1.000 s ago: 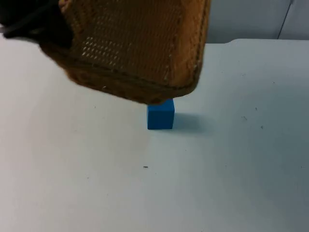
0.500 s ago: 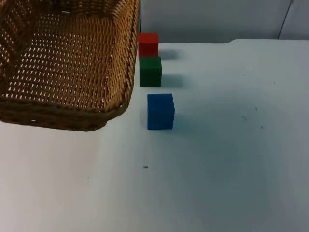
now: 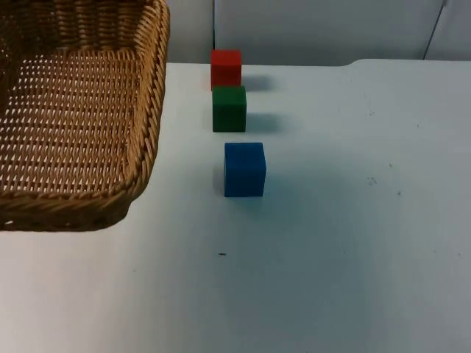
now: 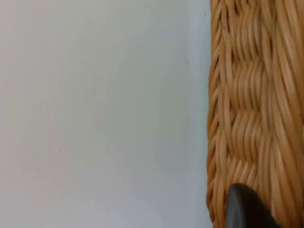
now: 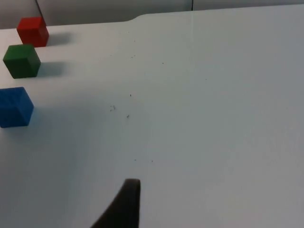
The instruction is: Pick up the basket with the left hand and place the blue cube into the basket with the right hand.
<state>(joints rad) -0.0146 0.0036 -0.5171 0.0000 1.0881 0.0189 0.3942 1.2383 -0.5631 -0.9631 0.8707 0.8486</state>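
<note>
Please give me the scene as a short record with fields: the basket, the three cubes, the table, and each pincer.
basket: wicker basket, at the left arm's side, opening toward the camera
blue cube: blue cube on the white table, nearest of the row, apart from the basket
green cube: green cube, behind the blue one
red cube: red cube, farthest, near the partition wall
left pincer: fingertip against the basket's weave
right pincer: fingertip over bare table, away from the cubes

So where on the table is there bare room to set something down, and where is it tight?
The white table lies bare right of the blue cube and in front of it. It is tight along the column of red cube, green cube and blue cube, with only a narrow strip between them and the wicker basket.
</note>
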